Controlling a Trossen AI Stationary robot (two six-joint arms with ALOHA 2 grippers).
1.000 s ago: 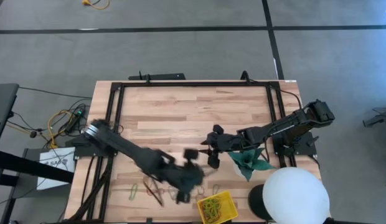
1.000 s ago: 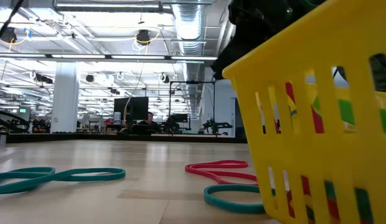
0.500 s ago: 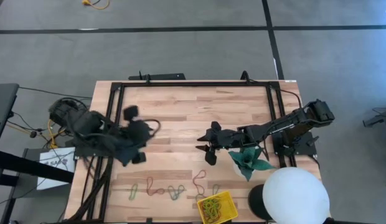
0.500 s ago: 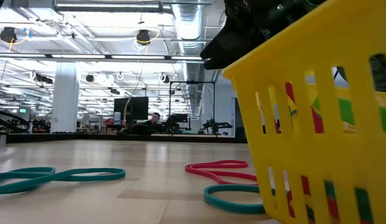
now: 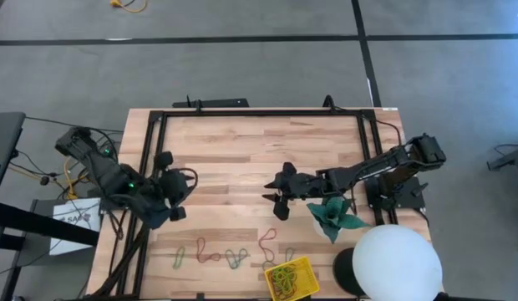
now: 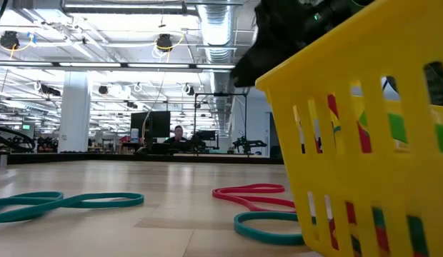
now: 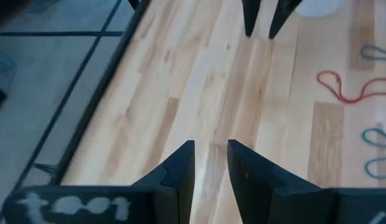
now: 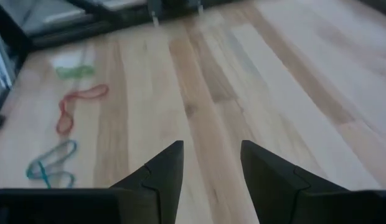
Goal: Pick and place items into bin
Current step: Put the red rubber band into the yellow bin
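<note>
Pale wooden planks make up the table (image 5: pixel 259 142), smooth and matte inside a black metal frame. At its near edge sits the bin (image 5: pixel 292 278), a small square yellow plastic tray with slotted walls, already holding a tangle of thin bands. Just beside it, on the bare wood, lies a loose row of rubber bands (image 5: pixel 230 252): thin, floppy loops in green, red and teal, each drawn out long and kinked, the row running along the near edge. From table height a red loop (image 6: pixel 249 191) and a teal loop (image 6: pixel 268 227) lie flat beside the bin's wall.

Farther in, the right gripper (image 5: pixel 276 198) hovers over the table's middle with its fingers spread apart and nothing between them. The bands lie nearer the front edge than it does, toward the bin. A teal leafy plant in a white pot rests beside that arm, with a big white sphere (image 5: pixel 395 264) at the near corner.

The left gripper (image 5: pixel 170 186) hangs near the table's left rail, fingers slightly apart and empty. Judging by position, the right gripper looks closer to the red loop nearest the bin, the left to the green end.
</note>
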